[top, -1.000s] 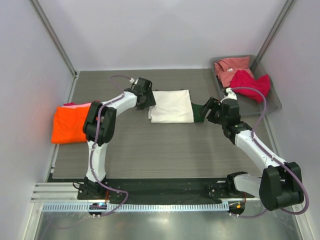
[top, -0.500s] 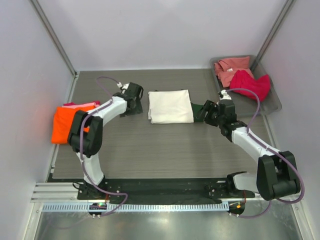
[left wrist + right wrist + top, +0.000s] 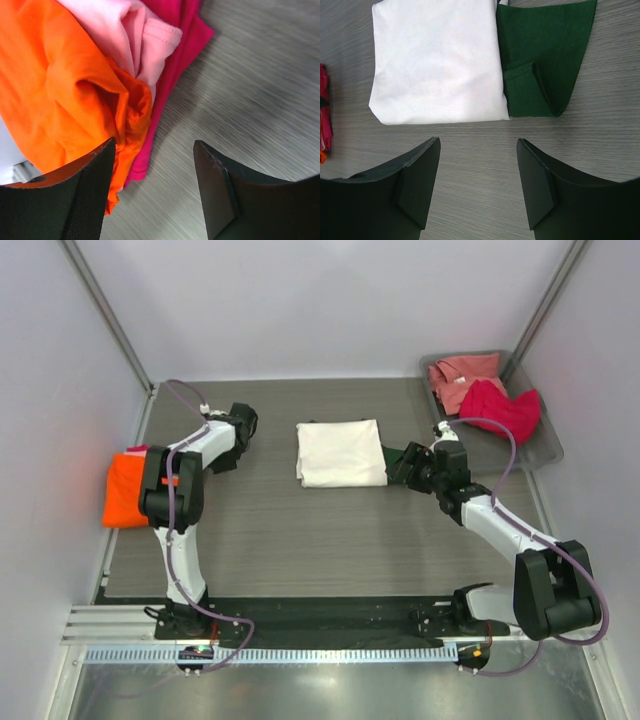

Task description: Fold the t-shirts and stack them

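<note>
The cream t-shirt point(image 3: 342, 452) lies folded in a rectangle mid-table, with a dark green sleeve point(image 3: 396, 458) sticking out at its right. In the right wrist view the cream fold point(image 3: 435, 65) and the green sleeve point(image 3: 540, 60) lie just ahead of my right gripper point(image 3: 479, 141), which is open and empty above bare table. It is just right of the sleeve in the top view point(image 3: 407, 468). The stack at the left edge has an orange shirt point(image 3: 128, 490) on top. The left wrist view shows the orange point(image 3: 60, 100), pink point(image 3: 125, 35) and magenta point(image 3: 172, 70) shirts. My left gripper point(image 3: 155, 145) is open and empty beside it.
A grey tray point(image 3: 540, 445) at the back right holds a salmon shirt point(image 3: 462, 375) and a crimson shirt point(image 3: 502, 405). White walls close in the left, back and right sides. The arm bases sit on a rail point(image 3: 270, 652) at the near edge.
My left gripper has swung left, away from the cream shirt's left edge towards the orange stack. My right gripper has edged slightly left towards the green sleeve. The shirts have not moved.
</note>
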Tool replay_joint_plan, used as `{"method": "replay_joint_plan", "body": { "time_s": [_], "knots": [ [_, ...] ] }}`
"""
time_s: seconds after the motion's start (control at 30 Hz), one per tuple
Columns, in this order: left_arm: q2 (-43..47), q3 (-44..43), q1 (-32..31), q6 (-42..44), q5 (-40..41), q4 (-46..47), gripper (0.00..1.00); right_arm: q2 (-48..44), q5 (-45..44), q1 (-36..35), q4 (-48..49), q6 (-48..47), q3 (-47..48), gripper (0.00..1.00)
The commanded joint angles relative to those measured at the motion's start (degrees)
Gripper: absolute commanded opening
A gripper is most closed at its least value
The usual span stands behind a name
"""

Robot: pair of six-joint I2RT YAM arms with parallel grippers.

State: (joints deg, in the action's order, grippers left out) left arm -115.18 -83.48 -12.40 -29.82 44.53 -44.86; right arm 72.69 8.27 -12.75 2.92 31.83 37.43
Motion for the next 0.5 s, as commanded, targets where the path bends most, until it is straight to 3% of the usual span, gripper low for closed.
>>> {"method": "replay_joint_plan", "body": {
  "time_s": [0.0,0.1,0.23,0.47],
  "knots": [
    [-1.8,-2.6,1.5,2.2,6.2,-2.2,0.65,-0.4,0.6,-0.3,2.4,0.4,-0.4,0.68],
    [-3.9,-3.1,2.9,2.7,6.6,-2.0,0.6,-0.1,0.8,-0.3,2.5,0.5,-0.4,0.68],
    [-6.4,-3.2,5.3,2.3,5.1,-1.8,0.46,0.1,0.8,-0.3,2.6,0.5,-0.5,0.68],
    [-7.9,-3.9,6.2,2.1,-0.3,-0.7,0.0,1.0,0.1,-0.3,1.9,0.1,-0.3,0.66]
  ]
}}
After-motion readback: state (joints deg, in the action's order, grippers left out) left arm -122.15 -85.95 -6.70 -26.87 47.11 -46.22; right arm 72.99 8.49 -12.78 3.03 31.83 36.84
